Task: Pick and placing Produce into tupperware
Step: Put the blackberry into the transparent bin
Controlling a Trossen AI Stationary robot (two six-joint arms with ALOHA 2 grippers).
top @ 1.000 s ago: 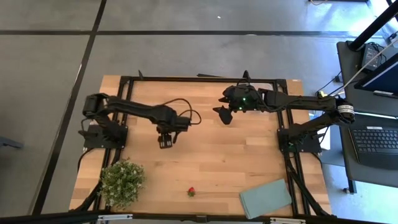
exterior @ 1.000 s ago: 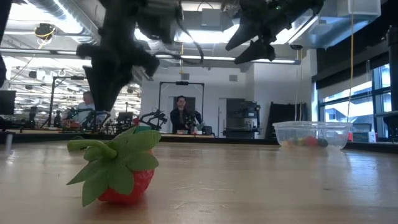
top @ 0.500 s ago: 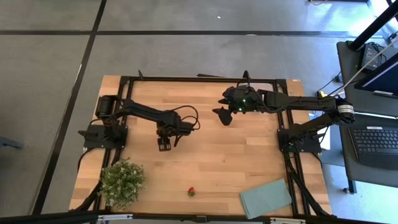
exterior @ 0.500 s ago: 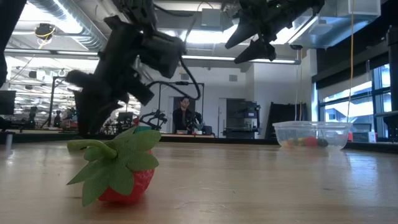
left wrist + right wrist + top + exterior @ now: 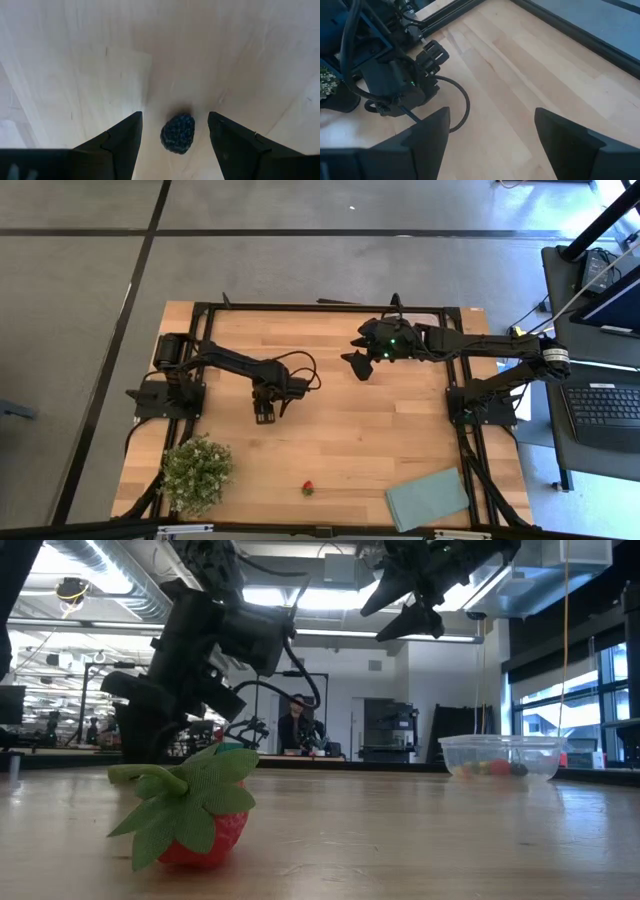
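You have a pale, light-grained wooden bench framed in black. The berry is dark blue-black with a bumpy texture. The strawberry is red with a green leafy cap. The plant is green flecked white, the flat mat grey-green, and the tupperware clear with multicoloured pieces inside.

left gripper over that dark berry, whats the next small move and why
Probably lower a little and close. In the left wrist view the dark berry lies on the table between the open fingers of the left gripper, not yet pinched. The right gripper waits open, raised near the back.
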